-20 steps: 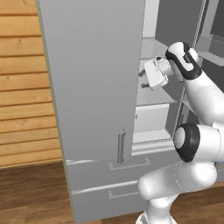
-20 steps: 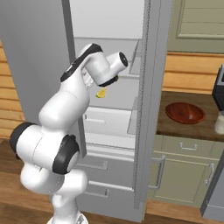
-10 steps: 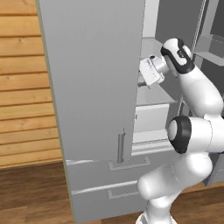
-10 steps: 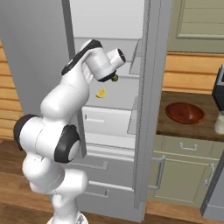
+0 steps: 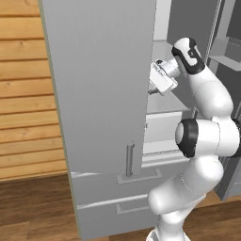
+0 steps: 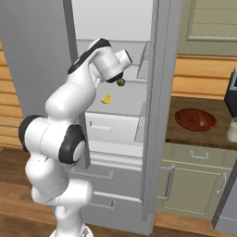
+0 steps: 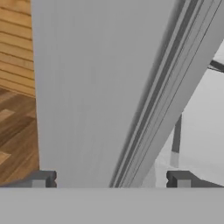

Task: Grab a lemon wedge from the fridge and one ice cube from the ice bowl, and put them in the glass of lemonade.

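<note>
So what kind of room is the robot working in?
Most likely a home kitchen: a tall light-grey fridge standing open, beige base cabinets under a dark counter, and a round reddish-brown wooden bowl on it.

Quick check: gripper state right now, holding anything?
Gripper: open, jaws spread wide, holding nothing; it faces the edge of the open fridge door.
</note>
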Motion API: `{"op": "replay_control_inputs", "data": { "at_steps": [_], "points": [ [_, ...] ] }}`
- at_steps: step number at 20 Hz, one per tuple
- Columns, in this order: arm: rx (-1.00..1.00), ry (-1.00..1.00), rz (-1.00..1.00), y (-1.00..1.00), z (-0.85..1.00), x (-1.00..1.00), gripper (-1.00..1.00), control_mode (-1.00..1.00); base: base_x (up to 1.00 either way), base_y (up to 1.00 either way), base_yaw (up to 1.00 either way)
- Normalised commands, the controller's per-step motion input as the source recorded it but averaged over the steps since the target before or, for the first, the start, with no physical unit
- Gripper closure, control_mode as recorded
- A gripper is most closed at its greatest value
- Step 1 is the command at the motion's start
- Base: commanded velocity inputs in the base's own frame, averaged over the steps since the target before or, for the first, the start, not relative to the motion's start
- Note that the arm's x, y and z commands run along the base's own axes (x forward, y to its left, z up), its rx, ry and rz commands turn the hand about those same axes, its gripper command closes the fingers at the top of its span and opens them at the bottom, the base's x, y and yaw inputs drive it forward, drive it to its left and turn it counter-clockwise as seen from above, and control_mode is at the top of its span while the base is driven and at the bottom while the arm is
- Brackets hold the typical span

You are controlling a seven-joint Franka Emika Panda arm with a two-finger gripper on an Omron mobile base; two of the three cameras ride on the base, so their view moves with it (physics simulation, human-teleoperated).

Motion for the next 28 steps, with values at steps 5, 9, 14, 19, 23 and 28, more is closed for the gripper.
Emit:
{"op": "replay_control_inputs", "data": {
  "at_steps": [5,9,14,19,23,28],
  "points": [
    [0.03,-0.03,0.17,0.55,0.0,-0.18,-1.0,-1.0,0.0,0.0,0.0],
    [0.0,-0.08,0.14,0.66,0.1,-0.46,-1.0,-1.0,0.0,0.0,0.0],
    [0.0,-0.1,0.1,0.6,0.21,-0.94,-1.0,-1.0,0.0,0.0,0.0],
    [0.0,-0.17,0.02,0.74,0.34,-0.87,-1.0,-1.0,0.0,0.0,0.0],
    [0.0,-0.23,0.0,0.82,0.37,-0.38,-1.0,-1.0,0.0,0.0,0.0],
    [0.0,-0.22,-0.02,0.94,0.19,-0.01,-1.0,-1.0,0.0,0.0,0.0]
  ]
}}
